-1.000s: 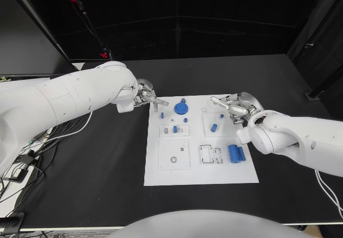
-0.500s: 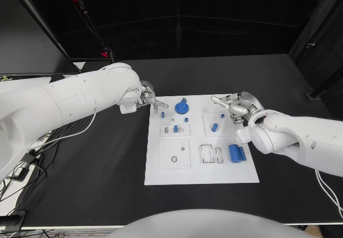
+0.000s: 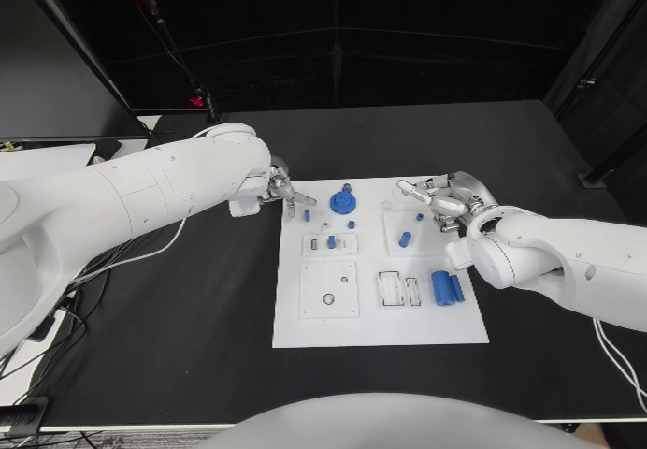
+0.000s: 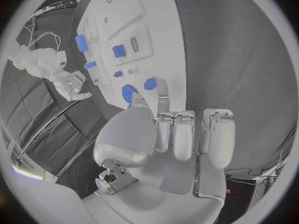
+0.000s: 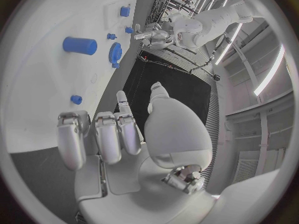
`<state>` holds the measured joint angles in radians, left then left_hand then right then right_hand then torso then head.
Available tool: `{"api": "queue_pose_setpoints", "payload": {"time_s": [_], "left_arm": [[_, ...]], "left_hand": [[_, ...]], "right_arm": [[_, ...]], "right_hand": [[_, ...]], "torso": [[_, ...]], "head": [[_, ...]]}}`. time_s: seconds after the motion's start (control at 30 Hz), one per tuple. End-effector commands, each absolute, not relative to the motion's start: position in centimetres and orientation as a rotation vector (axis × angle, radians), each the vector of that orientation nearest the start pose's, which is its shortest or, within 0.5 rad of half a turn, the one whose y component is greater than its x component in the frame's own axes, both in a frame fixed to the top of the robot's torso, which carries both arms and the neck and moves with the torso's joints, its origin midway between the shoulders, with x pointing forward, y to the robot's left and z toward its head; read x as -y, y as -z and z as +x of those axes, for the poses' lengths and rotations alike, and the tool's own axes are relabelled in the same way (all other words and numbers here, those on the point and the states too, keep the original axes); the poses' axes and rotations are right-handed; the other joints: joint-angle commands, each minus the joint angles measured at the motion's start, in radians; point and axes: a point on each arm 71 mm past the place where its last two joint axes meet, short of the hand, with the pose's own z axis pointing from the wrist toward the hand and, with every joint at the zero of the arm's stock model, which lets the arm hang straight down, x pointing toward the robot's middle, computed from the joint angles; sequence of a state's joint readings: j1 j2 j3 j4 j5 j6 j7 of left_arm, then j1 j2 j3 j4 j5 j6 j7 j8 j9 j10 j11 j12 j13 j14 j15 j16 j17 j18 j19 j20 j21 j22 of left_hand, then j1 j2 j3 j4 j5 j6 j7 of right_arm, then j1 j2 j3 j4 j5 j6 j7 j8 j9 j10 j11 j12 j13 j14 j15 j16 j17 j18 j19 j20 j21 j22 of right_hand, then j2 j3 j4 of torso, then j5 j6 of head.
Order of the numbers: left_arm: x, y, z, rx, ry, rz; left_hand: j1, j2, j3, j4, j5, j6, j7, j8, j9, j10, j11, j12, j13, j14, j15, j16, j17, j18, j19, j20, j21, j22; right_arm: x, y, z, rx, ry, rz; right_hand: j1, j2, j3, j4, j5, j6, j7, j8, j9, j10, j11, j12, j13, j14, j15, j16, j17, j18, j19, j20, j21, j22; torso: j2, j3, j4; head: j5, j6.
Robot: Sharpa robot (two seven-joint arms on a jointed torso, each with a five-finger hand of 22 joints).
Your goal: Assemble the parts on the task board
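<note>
My left hand (image 3: 277,184) hovers at the far left corner of the task board (image 3: 378,327), its fingers loosely spread and nothing between them; the fingertips (image 4: 162,87) reach toward the blue gear-shaped part (image 3: 344,201), which stands on the board just beside them, not touched. A little nearer me on the board sit a few small blue pegs (image 3: 329,242) and, in the middle, a short rectangular blue block (image 3: 403,240) standing on a raised white block. Toward the near right lie two larger blue cylinders (image 3: 446,287) side by side, next to a slotted white fixture. My right hand (image 3: 446,198) hangs over the far right corner of the board, fingers apart and holding nothing, the short blue cylinder lying just inward of it, apart from the fingers
</note>
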<state>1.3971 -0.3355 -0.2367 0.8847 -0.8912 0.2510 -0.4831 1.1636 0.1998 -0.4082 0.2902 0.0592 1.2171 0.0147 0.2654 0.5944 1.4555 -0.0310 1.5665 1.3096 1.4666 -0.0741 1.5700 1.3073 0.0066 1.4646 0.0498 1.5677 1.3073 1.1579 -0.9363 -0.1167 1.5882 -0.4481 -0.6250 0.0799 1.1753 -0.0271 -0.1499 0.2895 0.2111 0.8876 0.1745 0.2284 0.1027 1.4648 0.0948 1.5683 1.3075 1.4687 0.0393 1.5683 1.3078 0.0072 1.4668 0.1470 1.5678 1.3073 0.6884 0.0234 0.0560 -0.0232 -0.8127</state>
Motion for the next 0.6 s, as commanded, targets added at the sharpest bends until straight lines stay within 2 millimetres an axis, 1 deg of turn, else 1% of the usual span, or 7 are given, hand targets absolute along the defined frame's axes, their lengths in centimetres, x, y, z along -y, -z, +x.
{"api": "queue_pose_setpoints", "payload": {"time_s": [0.03, 0.17, 0.23, 0.27, 0.37, 0.47, 0.6], "left_arm": [[-14.09, 20.34, 58.33, -2.361, 0.241, -0.183], [-13.91, 20.56, 58.23, -2.376, 0.269, -0.187], [-13.82, 20.62, 58.22, -2.379, 0.284, -0.191], [-13.78, 20.65, 58.21, -2.380, 0.288, -0.192], [-13.63, 20.73, 58.18, -2.383, 0.302, -0.192], [-13.43, 20.77, 58.16, -2.382, 0.315, -0.189], [-13.15, 20.83, 58.10, -2.389, 0.329, -0.190]], "left_hand": [[0.002, 0.008, 0.007, -0.002, -0.007, -0.007, 0.003, 0.000, 0.010, 0.115, -0.008, 0.004, 0.261, 0.104, -0.004, 0.001, 0.263, -0.007, 0.106, -0.006, 0.003, 0.263], [0.011, 0.006, 0.005, -0.001, -0.010, -0.065, 0.010, 0.045, 0.090, 0.115, -0.001, 0.004, 0.261, 0.104, 0.001, 0.001, 0.263, -0.007, 0.106, -0.003, 0.003, 0.263], [0.008, 0.002, 0.001, -0.001, -0.008, -0.123, 0.018, 0.074, 0.141, 0.115, 0.006, 0.004, 0.261, 0.104, 0.006, 0.001, 0.263, -0.007, 0.106, 0.000, 0.003, 0.263], [0.006, 0.002, 0.000, 0.000, -0.008, -0.162, 0.027, 0.101, 0.179, 0.115, 0.008, 0.004, 0.261, 0.104, 0.013, 0.001, 0.263, -0.007, 0.106, 0.003, 0.003, 0.263], [-0.001, -0.003, -0.004, -0.004, -0.009, -0.205, 0.028, 0.150, 0.237, 0.115, 0.015, 0.004, 0.261, 0.104, 0.016, 0.001, 0.263, -0.007, 0.106, 0.009, 0.003, 0.263], [-0.006, -0.009, -0.007, -0.001, -0.009, -0.237, 0.030, 0.186, 0.278, 0.115, 0.018, 0.004, 0.261, 0.104, 0.018, 0.001, 0.263, -0.007, 0.106, 0.012, 0.003, 0.263], [-0.006, -0.012, -0.007, -0.002, -0.009, -0.261, 0.031, 0.212, 0.307, 0.115, 0.019, 0.004, 0.261, 0.104, 0.020, 0.001, 0.263, -0.007, 0.106, 0.014, 0.003, 0.263]], "right_arm": [[25.07, 22.52, 46.01, -1.598, -0.944, 0.928], [25.03, 22.52, 46.01, -1.599, -0.945, 0.928], [25.00, 22.52, 46.01, -1.599, -0.945, 0.928], [24.99, 22.53, 46.02, -1.599, -0.945, 0.928], [24.97, 22.53, 46.03, -1.599, -0.945, 0.928], [24.96, 22.54, 46.05, -1.599, -0.944, 0.928], [24.98, 22.55, 46.08, -1.599, -0.943, 0.928]], "right_hand": [[-0.002, 0.009, -0.007, -0.001, 0.003, -0.006, -0.001, 0.003, 0.001, 0.106, 0.006, 0.003, 0.263, 0.102, 0.003, 0.002, 0.263, -0.006, 0.100, 0.005, -0.002, 0.261], [-0.002, 0.009, -0.007, -0.001, 0.003, -0.006, -0.001, 0.003, 0.001, 0.106, 0.006, 0.003, 0.263, 0.102, 0.003, 0.002, 0.263, -0.006, 0.100, 0.005, -0.002, 0.261], [-0.003, 0.009, -0.008, 0.000, 0.003, -0.006, -0.001, 0.005, 0.002, 0.106, 0.006, 0.003, 0.263, 0.102, 0.003, 0.002, 0.263, -0.005, 0.099, 0.005, -0.003, 0.261], [-0.003, 0.009, -0.008, 0.000, 0.003, -0.006, -0.001, 0.005, 0.002, 0.106, 0.006, 0.003, 0.263, 0.102, 0.003, 0.002, 0.263, -0.005, 0.099, 0.005, -0.003, 0.261], [-0.003, 0.009, -0.008, 0.000, 0.003, -0.006, -0.001, 0.005, 0.002, 0.106, 0.006, 0.003, 0.263, 0.102, 0.003, 0.002, 0.263, -0.005, 0.099, 0.005, -0.003, 0.261], [-0.003, 0.009, -0.009, 0.000, 0.003, -0.006, -0.001, 0.005, 0.002, 0.106, 0.006, 0.003, 0.263, 0.102, 0.003, 0.002, 0.263, -0.005, 0.099, 0.005, -0.002, 0.261], [-0.003, 0.009, -0.009, 0.000, 0.003, -0.006, -0.001, 0.005, 0.002, 0.106, 0.006, 0.003, 0.263, 0.102, 0.003, 0.002, 0.263, -0.005, 0.099, 0.005, -0.002, 0.261]], "torso": [[0.000, 0.0004, 0.0007], [0.000, 0.0002, -0.0001], [0.000, 0.0001, -0.0002], [0.000, -0.0001, -0.0003], [0.000, -0.0004, -0.0001], [0.000, -0.0002, 0.0000], [0.000, -0.0004, 0.0000]], "head": [[0.000, 0.000], [0.000, -0.003], [0.000, -0.003], [0.000, -0.003], [-0.002, -0.003], [-0.003, -0.004], [-0.004, -0.006]]}}
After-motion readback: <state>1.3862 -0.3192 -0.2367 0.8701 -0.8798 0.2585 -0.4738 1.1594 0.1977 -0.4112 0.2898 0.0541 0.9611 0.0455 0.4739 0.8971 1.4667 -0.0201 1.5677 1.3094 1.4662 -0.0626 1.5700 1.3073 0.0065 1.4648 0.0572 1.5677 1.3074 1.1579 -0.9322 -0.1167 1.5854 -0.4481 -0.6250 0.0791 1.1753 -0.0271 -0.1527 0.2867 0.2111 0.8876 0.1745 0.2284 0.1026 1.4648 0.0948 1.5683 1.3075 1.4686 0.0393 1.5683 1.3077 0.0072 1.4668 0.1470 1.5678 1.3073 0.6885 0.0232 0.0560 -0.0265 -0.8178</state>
